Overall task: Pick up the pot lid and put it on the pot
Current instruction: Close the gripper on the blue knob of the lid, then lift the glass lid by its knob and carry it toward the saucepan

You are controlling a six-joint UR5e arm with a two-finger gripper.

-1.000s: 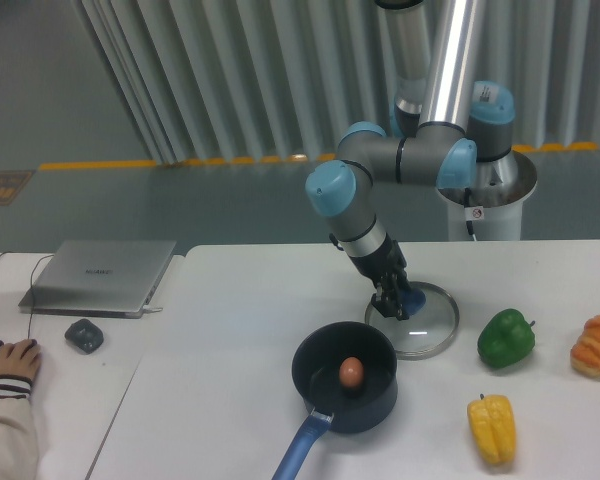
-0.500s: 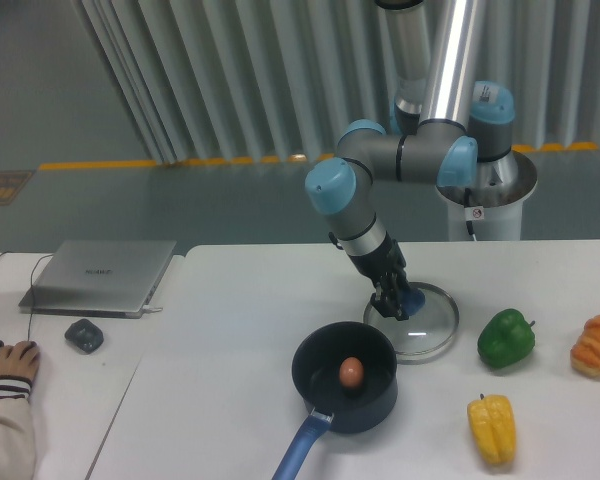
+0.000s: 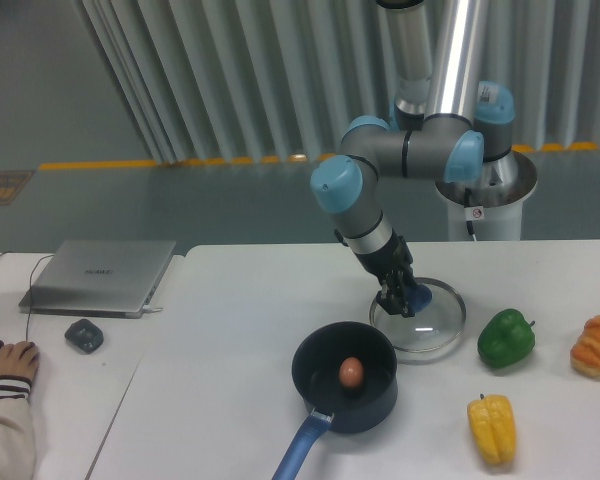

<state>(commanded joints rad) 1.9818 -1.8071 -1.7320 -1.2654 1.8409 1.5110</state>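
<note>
My gripper (image 3: 404,298) is right of and behind the pot, its fingers shut on the blue knob of the pot lid (image 3: 427,332). The lid is round and clear with a pale rim, and the gripper partly covers its back left part. At front left of it is the black pot (image 3: 378,404), open at the top, with a brown egg-like object (image 3: 351,373) inside and a blue handle (image 3: 302,447) towards the front. The lid's front left edge is close to the pot's back right rim; whether they touch, I cannot tell.
A green pepper (image 3: 506,338) lies just right of the lid. The yellow pepper (image 3: 493,430) is nearer the front, and an orange-brown pastry-like item (image 3: 596,346) is at far right. A laptop (image 3: 98,278), mouse (image 3: 84,336) and someone's hand (image 3: 16,362) are at left.
The gripper and the lid have shifted together slightly right and up in the view. Pot and peppers stay where they were.
</note>
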